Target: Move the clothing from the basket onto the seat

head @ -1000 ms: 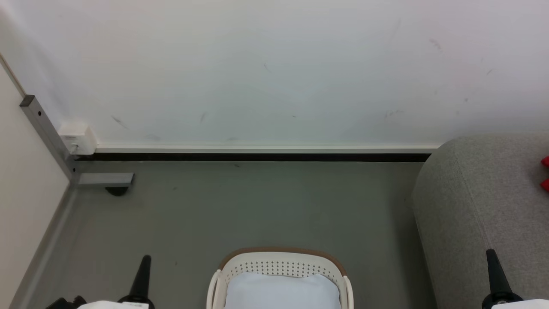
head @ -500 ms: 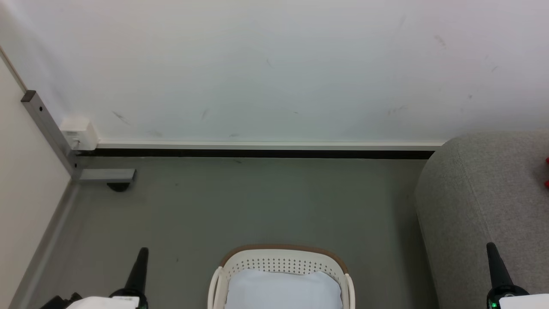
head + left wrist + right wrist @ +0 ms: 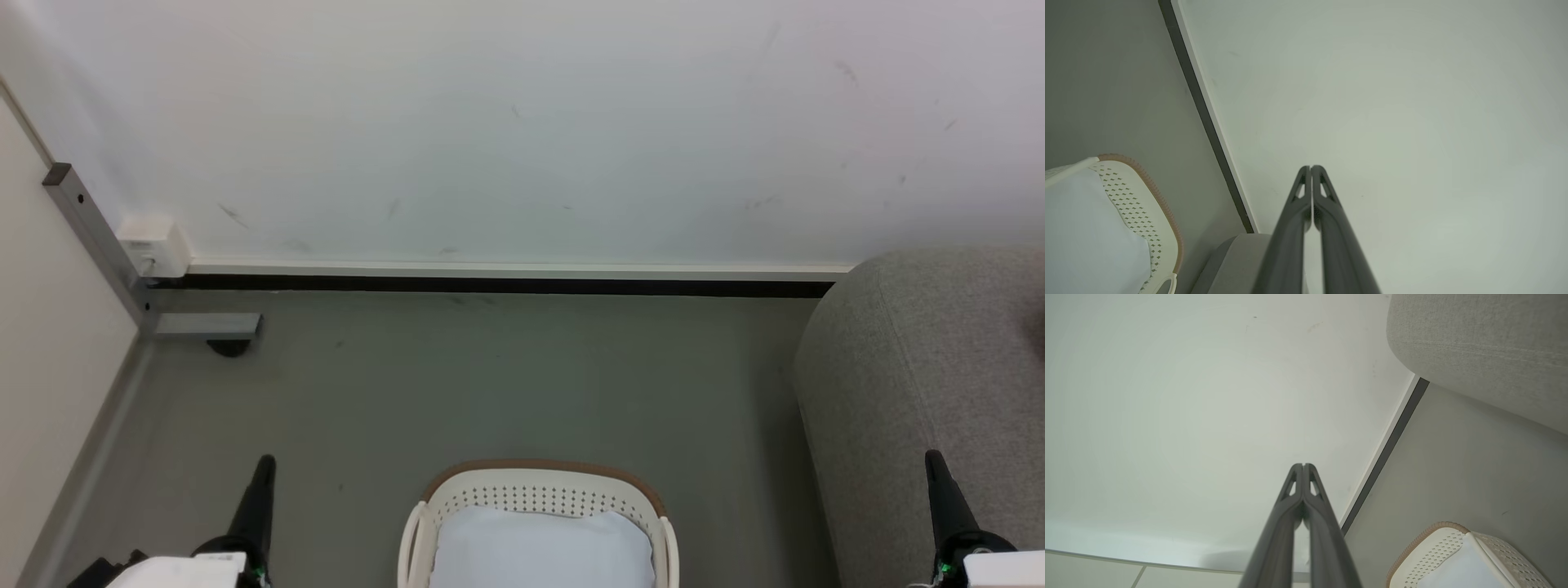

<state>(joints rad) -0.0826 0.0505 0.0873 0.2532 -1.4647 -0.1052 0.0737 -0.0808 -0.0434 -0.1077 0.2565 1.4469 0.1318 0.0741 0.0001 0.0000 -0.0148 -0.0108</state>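
Closed and empty, the left gripper (image 3: 1311, 168) and right gripper (image 3: 1303, 465) were well away from the plain white cloth (image 3: 543, 549) lying topmost in the oval cream-white perforated plastic basket (image 3: 539, 469).

1. Left gripper (image 3: 264, 464): long dark tapering fingers (image 3: 1290, 232), triangular cut-outs near tips.
2. Right gripper (image 3: 931, 456): same dark fingers, same cut-outs.
3. White wrist housings (image 3: 184, 569); tiny green light (image 3: 944, 567) at right gripper's base.
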